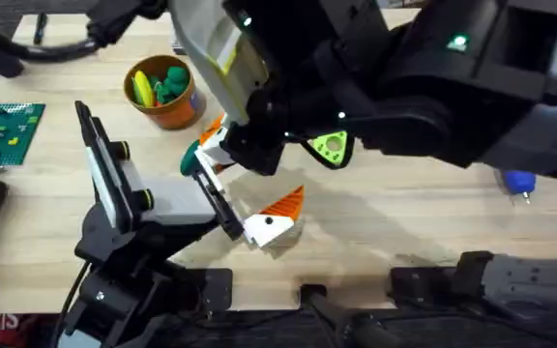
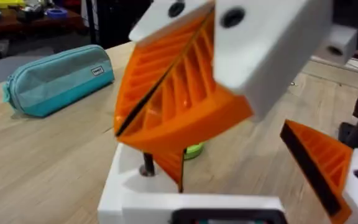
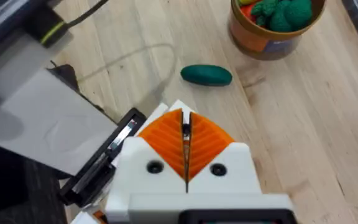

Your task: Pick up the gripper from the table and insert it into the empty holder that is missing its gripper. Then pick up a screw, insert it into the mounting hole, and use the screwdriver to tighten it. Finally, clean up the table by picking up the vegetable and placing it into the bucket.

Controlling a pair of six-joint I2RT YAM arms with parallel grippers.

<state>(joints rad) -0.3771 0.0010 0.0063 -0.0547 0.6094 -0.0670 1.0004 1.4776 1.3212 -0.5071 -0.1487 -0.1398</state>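
Judging by the layout, the job was early on. The orange-and-white piece near the middle was a finger of the open left gripper; whether it was seated could not be told. No screw could be made out. The screwdriver lay well apart at the table's right side, with nothing gripping it. The vegetable sat on the wood, not in the bucket, which already held yellow and green toys. So screwing and clean-up were left, and likely the insert too.

The right gripper was closed, pads meeting along a thin dark seam, with nothing clearly between them. The left gripper was open.

The overhead view gave the whole layout, screwdriver included, but dark arms covered the middle. The right wrist view showed the closed pads hanging over the left gripper, plus a dark green toy on the table near the bucket. The left wrist view showed a closed orange wedge pair close up, a second orange wedge beside it, and a teal pouch farther off.
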